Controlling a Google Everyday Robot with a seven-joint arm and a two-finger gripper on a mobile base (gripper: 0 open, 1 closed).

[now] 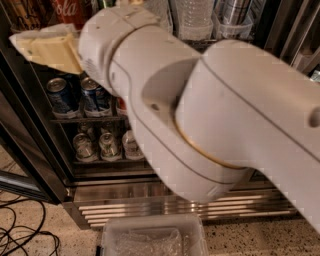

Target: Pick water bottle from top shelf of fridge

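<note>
My white arm (pixel 210 120) fills most of the camera view in front of the fridge (pixel 30 150). My cream gripper (pixel 45 47) is at the upper left, in front of the rack edge below the top shelf's left cans. The water bottle (pixel 192 17) shows only as a clear ribbed lower body at the top edge, right of the gripper and apart from it; its cap is out of view. It stands on the top shelf (pixel 227 32) in a clear lane tray. Nothing shows in the gripper.
A red cola can (pixel 75 10) stands at the top left. Blue cans (pixel 62 95) and lower cans (pixel 107 145) fill the racks beneath. The steel base grille (pixel 150 205), a clear plastic bin (pixel 150 237) and floor cables (pixel 20 235) lie below.
</note>
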